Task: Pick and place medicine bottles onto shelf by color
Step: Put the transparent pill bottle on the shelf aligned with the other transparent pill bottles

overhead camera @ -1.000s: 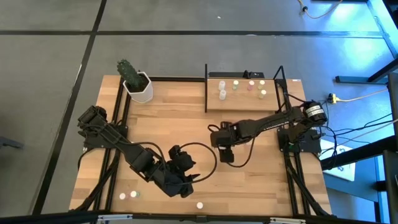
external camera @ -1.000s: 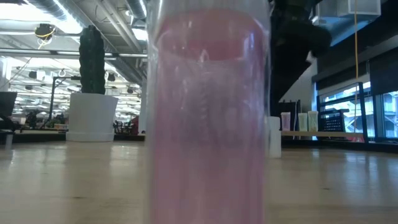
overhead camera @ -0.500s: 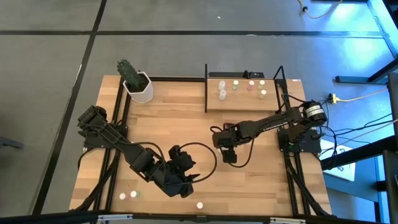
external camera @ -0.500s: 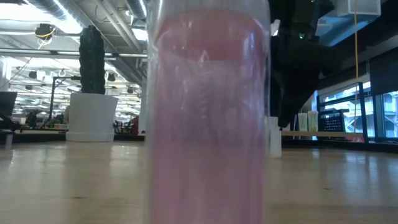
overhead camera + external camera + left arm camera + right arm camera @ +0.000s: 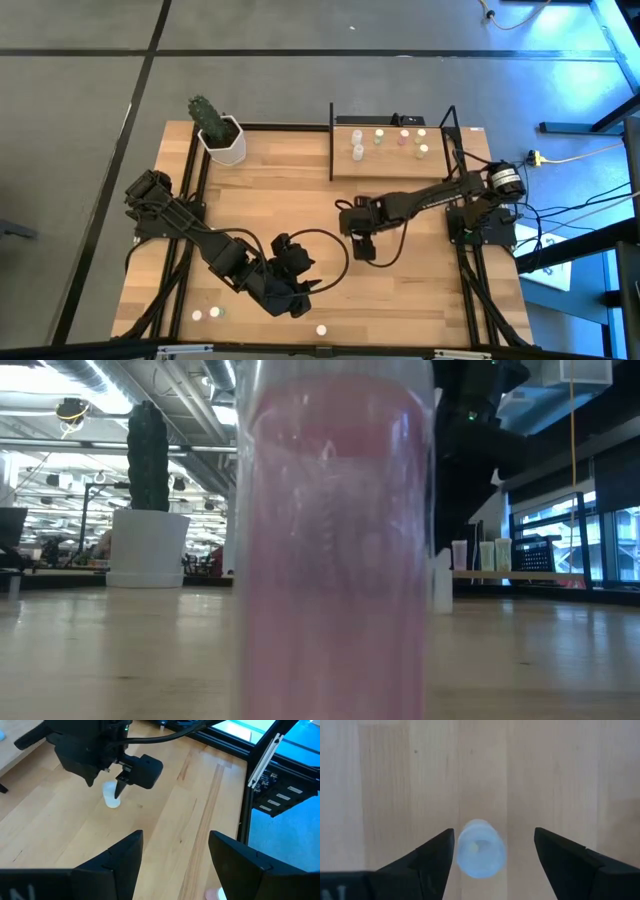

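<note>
The right gripper [image 5: 364,243] is positioned over the middle of the tabletop [image 5: 280,200], pointing straight down, in front of the shelf [image 5: 395,162]. Its jaws are held wide apart. In the right wrist view, a whitish medicine bottle [image 5: 480,848] is seen standing upright on the wood between the two fingers [image 5: 432,862], seen from directly above. A gap is visible on each side of the bottle, so it is not gripped. In the left wrist view, the same bottle [image 5: 111,795] is seen resting on the table directly beneath the right gripper [image 5: 117,785].

The left gripper [image 5: 296,290] is located near the front edge of the table and is spread open, with nothing between its fingers [image 5: 122,865].

The shelf is placed at the far right of the tabletop. Several bottles are standing on its board: a whitish pair [image 5: 357,145] toward its left end, and green-capped [image 5: 380,136], pink-capped [image 5: 404,137] and yellowish-capped [image 5: 423,150] ones farther right.

Three further bottles are left on the table along the front edge: two close together near the front left corner [image 5: 205,314] and one [image 5: 321,329] just in front of the left gripper. In the low view, most of the frame is filled by a pinkish bottle [image 5: 335,550] standing directly before the lens.

A white hexagonal pot [image 5: 225,140] holding a cactus is placed at the far left corner.
</note>
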`<state>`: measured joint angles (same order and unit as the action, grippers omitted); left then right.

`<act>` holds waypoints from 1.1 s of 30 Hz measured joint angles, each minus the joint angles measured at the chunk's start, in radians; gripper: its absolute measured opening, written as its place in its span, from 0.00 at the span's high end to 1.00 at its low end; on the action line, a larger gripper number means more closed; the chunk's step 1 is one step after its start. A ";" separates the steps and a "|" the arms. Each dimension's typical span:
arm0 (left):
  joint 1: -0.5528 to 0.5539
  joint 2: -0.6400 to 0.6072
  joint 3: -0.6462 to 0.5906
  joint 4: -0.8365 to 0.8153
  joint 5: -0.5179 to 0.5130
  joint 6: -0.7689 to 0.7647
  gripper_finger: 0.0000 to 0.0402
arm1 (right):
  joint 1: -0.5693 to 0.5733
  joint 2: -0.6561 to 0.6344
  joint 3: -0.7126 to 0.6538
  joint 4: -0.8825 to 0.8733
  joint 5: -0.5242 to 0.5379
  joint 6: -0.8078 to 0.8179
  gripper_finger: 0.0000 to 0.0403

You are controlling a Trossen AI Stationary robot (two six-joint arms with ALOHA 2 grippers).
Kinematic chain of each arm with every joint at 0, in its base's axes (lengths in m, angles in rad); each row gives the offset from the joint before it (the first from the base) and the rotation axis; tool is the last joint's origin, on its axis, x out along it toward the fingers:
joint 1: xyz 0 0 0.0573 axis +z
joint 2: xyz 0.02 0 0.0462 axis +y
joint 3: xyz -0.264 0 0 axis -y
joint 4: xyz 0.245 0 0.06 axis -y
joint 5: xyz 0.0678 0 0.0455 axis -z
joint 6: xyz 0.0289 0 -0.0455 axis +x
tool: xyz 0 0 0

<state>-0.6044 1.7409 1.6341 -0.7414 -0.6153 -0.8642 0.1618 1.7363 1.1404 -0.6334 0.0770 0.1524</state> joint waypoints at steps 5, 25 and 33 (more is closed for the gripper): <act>0.000 0.000 0.000 0.000 0.000 0.000 0.45 | -0.012 0.000 0.000 0.000 0.000 0.000 0.35; 0.000 0.000 0.000 0.000 0.000 0.003 0.45 | -0.016 0.000 0.000 0.003 -0.019 0.004 0.60; 0.000 0.000 0.000 0.000 0.000 0.003 0.45 | -0.024 0.000 0.000 0.003 -0.019 0.027 0.48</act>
<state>-0.6044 1.7409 1.6341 -0.7414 -0.6151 -0.8612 0.1375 1.7363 1.1404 -0.6300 0.0582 0.1797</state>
